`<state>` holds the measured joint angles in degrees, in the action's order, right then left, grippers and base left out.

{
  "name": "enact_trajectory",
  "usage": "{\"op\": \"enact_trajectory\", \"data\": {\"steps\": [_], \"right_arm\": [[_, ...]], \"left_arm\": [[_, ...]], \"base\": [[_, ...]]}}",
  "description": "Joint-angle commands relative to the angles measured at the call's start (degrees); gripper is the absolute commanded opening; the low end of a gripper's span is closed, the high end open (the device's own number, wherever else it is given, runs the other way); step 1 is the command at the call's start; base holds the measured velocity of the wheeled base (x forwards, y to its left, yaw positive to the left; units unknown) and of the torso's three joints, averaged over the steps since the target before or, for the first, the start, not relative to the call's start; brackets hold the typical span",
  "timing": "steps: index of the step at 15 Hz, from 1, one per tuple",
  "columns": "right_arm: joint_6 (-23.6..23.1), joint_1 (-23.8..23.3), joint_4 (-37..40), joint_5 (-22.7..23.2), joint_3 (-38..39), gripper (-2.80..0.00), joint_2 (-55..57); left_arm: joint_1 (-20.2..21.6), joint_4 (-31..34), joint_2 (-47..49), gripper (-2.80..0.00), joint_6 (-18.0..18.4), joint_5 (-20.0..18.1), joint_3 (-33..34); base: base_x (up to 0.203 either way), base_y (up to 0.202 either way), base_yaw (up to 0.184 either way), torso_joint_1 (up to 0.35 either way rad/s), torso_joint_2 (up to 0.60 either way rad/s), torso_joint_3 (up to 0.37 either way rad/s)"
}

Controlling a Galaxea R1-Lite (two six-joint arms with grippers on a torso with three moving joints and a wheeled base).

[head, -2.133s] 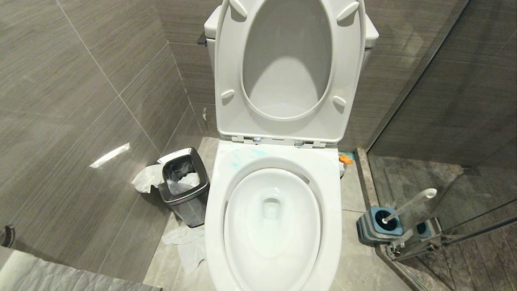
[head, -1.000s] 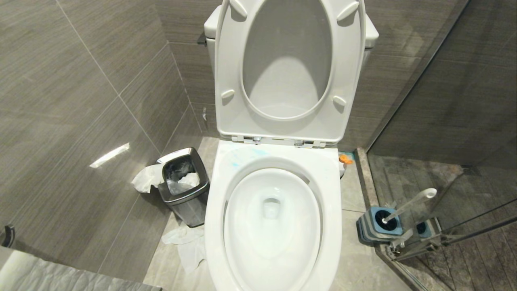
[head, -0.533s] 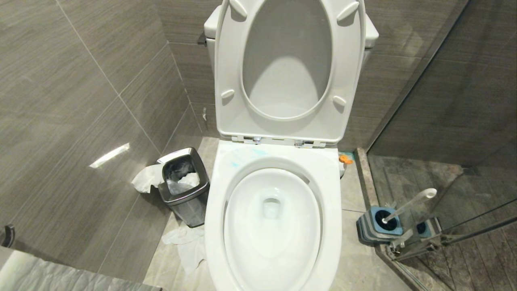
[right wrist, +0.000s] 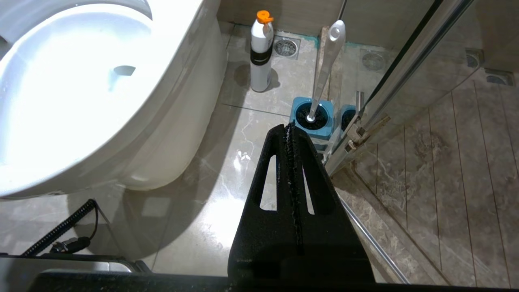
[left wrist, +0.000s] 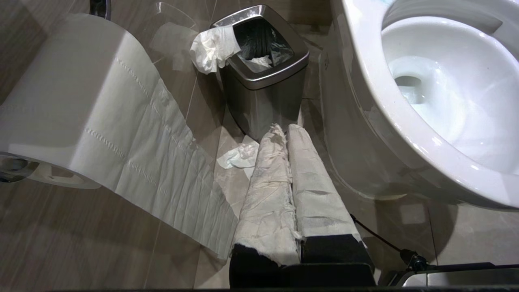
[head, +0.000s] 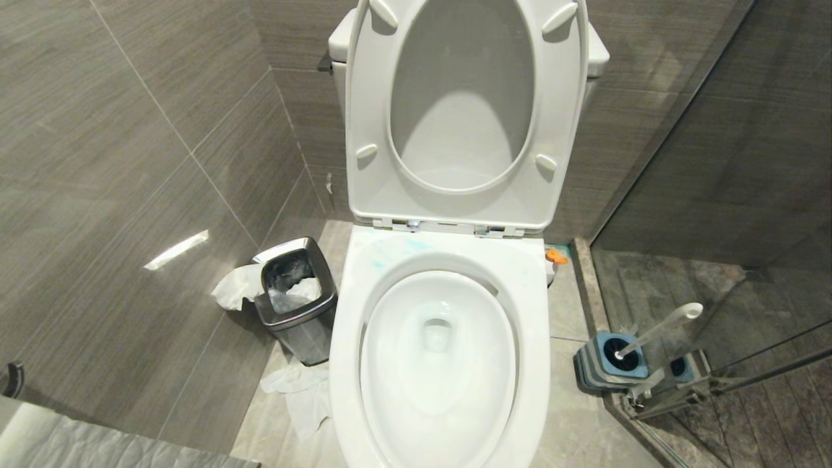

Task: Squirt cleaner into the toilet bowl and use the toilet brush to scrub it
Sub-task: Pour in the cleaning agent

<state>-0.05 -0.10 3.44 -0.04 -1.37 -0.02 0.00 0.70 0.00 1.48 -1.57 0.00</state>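
I see the glossy oval toilet bowl [head: 439, 364] at frame centre; my paper-wrapped left gripper [left wrist: 286, 132] and black right gripper [right wrist: 288, 127] are both pressed closed, empty.

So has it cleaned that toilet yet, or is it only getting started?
Hard to call. The toilet bowl looks plain white inside, with only faint turquoise cleaner smears on the back rim. The toilet brush stands in its holder, untouched. Nothing is in hand: the left tool and the right tool are shut and empty, hanging low beside the bowl. An orange-capped bottle waits on the floor. Squirting and scrubbing seem left.
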Motion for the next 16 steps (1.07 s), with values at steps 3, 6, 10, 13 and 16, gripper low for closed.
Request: {"op": "enact_trajectory", "data": {"steps": [3, 6, 10, 13, 16], "right_arm": [[0.4, 0.0, 4.7, -0.3, -4.4, -2.80, 0.8], [2.7, 0.0, 15.0, 0.2, -14.0, -2.80, 9.2], [4.1, 0.0, 17.0, 0.1, -21.8, -2.80, 21.5], [4.0, 0.0, 16.0, 0.0, -22.3, -2.80, 23.7], [3.9, 0.0, 16.1, -0.1, -21.6, -2.80, 22.9]], "left_arm": [[0.0, 0.0, 0.1, -2.80, 0.0, 0.0, 0.1], [0.0, 0.0, 0.1, -2.80, 0.0, 0.0, 0.1], [0.0, 0.0, 0.1, -2.80, 0.0, 0.0, 0.1], [0.0, 0.0, 0.1, -2.80, 0.0, 0.0, 0.1], [0.0, 0.0, 0.1, -2.80, 0.0, 0.0, 0.1]], "base": [[0.000, 0.000, 0.000, 0.000, 0.00, 0.000], [0.000, 0.000, 0.000, 0.000, 0.00, 0.000], [0.000, 0.000, 0.000, 0.000, 0.00, 0.000], [0.000, 0.000, 0.000, 0.000, 0.00, 0.000], [0.000, 0.000, 0.000, 0.000, 0.00, 0.000]]}}
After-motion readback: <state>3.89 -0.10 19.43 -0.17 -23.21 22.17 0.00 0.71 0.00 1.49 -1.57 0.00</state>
